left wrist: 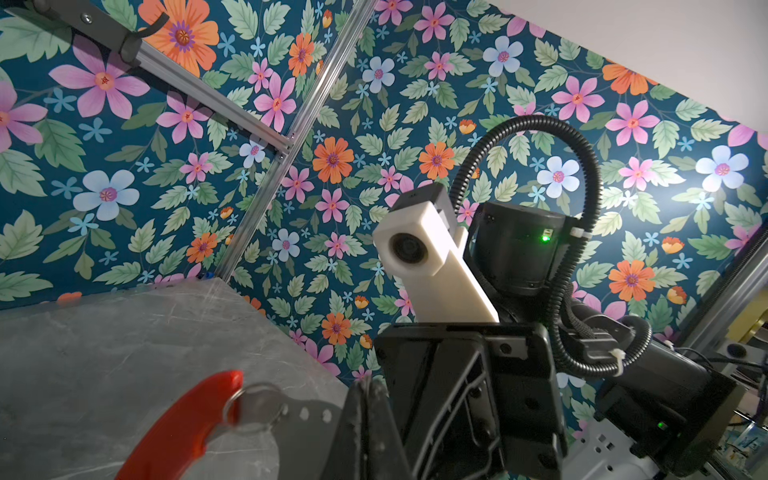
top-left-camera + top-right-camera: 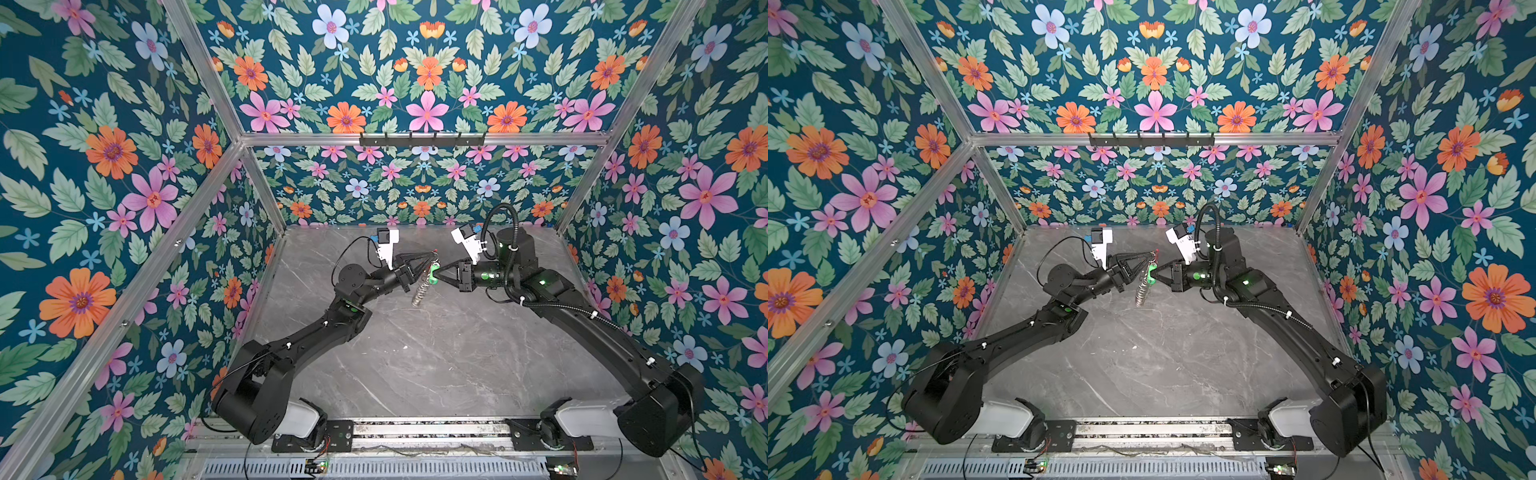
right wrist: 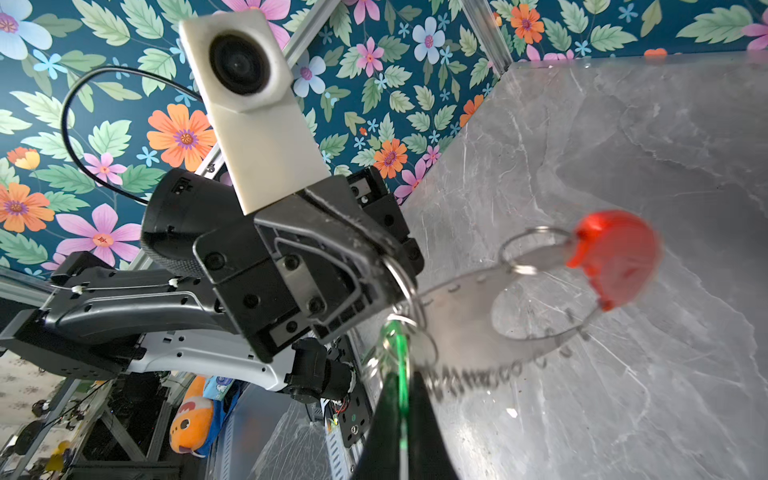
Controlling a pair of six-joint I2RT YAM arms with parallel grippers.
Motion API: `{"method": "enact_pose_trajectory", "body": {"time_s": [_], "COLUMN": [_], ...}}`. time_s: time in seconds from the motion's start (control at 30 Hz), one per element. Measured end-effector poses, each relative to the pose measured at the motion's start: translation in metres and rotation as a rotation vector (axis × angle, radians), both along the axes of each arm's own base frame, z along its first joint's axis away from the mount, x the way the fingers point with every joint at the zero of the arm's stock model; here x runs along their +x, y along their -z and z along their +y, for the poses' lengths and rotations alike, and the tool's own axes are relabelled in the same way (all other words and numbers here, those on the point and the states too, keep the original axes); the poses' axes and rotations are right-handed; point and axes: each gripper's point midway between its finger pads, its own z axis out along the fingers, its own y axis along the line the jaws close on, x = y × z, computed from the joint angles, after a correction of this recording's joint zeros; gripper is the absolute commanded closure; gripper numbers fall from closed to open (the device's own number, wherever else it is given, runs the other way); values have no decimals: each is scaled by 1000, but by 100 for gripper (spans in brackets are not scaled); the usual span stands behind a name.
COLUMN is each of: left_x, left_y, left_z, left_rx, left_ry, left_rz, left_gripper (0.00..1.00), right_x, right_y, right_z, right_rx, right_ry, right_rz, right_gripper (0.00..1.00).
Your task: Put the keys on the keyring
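Observation:
The keyring (image 2: pixel 420 293) is a large grey hoop fringed with small silver loops and hangs edge-on above the table in both top views. My left gripper (image 2: pixel 431 258) is shut on its upper edge. In the left wrist view the gripper (image 1: pixel 368 388) pinches the hoop's grey perforated band (image 1: pixel 309 415), beside the red segment (image 1: pixel 187 424). The green-headed key (image 2: pixel 434 274) is against the hoop, and my right gripper (image 2: pixel 441 276) is shut on it. In the right wrist view the green key (image 3: pixel 400 347) is edge-on between the jaws of the gripper (image 3: pixel 398 384), at the keyring (image 3: pixel 461 328).
The grey marble table (image 2: pixel 436 357) lies below both arms. Floral walls and aluminium frame posts (image 2: pixel 266 187) close in the cell. A black hook rail (image 2: pixel 422 139) runs along the back bar. The two wrists meet near the table's back centre.

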Motion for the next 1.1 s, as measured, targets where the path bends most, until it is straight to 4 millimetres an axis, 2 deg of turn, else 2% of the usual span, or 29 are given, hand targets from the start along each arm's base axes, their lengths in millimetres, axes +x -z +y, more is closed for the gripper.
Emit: {"method": "enact_pose_trajectory", "body": {"time_s": [0.37,0.63,0.67,0.73,0.8,0.93,1.1], "left_x": [0,-3,-4,-5,-6,-7,-8], "left_y": [-2,-10,-11,-13,-15,-19,-19], "left_z": [2,4,5,5,5,6,5], "left_rx": [-52,-80,-82,-85,-88,-94,-94], "left_ry": [0,-2,-2,0,4,6,10], "left_rz": [-37,-70,-73,-80,-86,-97,-99], "left_gripper": [100,100,100,100,100,100,100], "right_x": [8,1,0,-3,-5,-10,-7], "right_y": [9,-2,-3,-6,-6,-8,-38], "right_z": [12,4,2,-3,-8,-23,-31], "right_rx": [-2,-10,-15,-24,-44,-84,-61], "right_ry": [-26,1,9,23,39,79,107], "right_rz": [17,-26,-36,-50,-59,-71,-125], "right_gripper": [100,100,97,76,68,64,65]}}
